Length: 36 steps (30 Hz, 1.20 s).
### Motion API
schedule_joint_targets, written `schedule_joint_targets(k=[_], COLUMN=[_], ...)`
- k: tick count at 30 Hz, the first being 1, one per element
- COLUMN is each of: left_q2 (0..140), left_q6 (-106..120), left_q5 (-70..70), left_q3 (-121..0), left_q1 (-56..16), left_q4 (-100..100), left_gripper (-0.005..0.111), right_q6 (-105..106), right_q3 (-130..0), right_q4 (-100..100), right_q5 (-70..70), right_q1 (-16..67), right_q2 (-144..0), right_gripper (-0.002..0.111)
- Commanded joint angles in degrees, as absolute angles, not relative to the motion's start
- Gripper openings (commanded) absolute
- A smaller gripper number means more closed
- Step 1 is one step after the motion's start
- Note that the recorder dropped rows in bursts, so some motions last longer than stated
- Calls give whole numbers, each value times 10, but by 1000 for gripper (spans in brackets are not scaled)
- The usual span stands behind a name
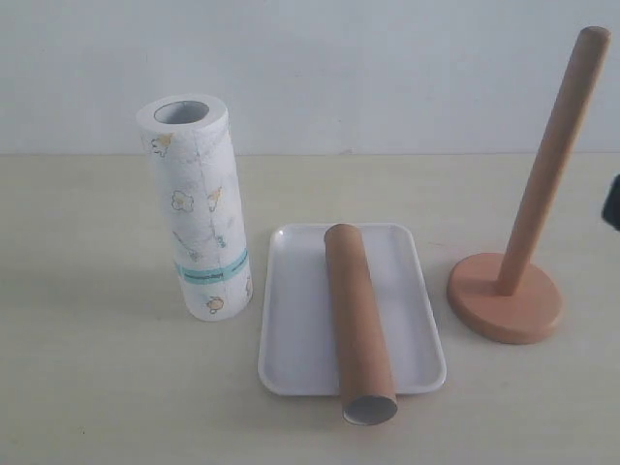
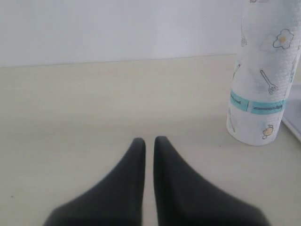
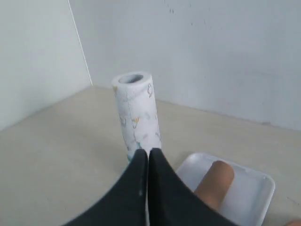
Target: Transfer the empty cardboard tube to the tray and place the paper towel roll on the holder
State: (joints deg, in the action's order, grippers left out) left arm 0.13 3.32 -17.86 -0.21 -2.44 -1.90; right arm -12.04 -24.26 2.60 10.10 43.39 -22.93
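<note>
The brown cardboard tube [image 1: 358, 325] lies lengthwise in the white tray [image 1: 300, 320], its near end jutting over the front rim. The paper towel roll [image 1: 199, 208] stands upright on the table just left of the tray. The wooden holder [image 1: 513, 291] stands bare to the right, its pole leaning up and to the right in the picture. My left gripper [image 2: 149, 140] is shut and empty above bare table, the roll [image 2: 263, 80] well off to its side. My right gripper [image 3: 148, 153] is shut and empty, raised, with the roll [image 3: 136, 113], tray [image 3: 249, 188] and tube [image 3: 214, 183] beyond it.
A dark bit of the right arm [image 1: 612, 201] shows at the exterior view's right edge. A pale wall runs along the back of the beige table [image 1: 97, 368].
</note>
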Motion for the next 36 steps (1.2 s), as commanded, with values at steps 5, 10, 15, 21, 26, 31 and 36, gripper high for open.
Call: schedule_joint_targets(k=[5,10,15,21,26,31,36], left_q2=[0,0,0,0,0,0,0], left_q6=[36,36,36,36,36,36,36], left_q5=[-175,-175,-175,-175,-175,-175,-175], left_q3=[0,0,0,0,0,0,0], left_q1=[-23,-23,-23,-23,-23,-23,-23], left_q4=[-25,-25,-25,-25,-25,-25,-25], left_gripper=[6,6,6,6,6,6,6], right_q6=[-115,-100,-99,-99,-93,-66,-38], right_q3=[-240,-240,-206,-151,-107,-21,0], right_q4=[31,32,32,32,33,33,19], right_q5=[109,114,114,119,123,122,132], right_q1=[428,307,130,-5,-23,-22,-22], right_q2=[-129,-74,-51,-47,-45,0,0], right_gripper=[0,0,0,0,0,0,0])
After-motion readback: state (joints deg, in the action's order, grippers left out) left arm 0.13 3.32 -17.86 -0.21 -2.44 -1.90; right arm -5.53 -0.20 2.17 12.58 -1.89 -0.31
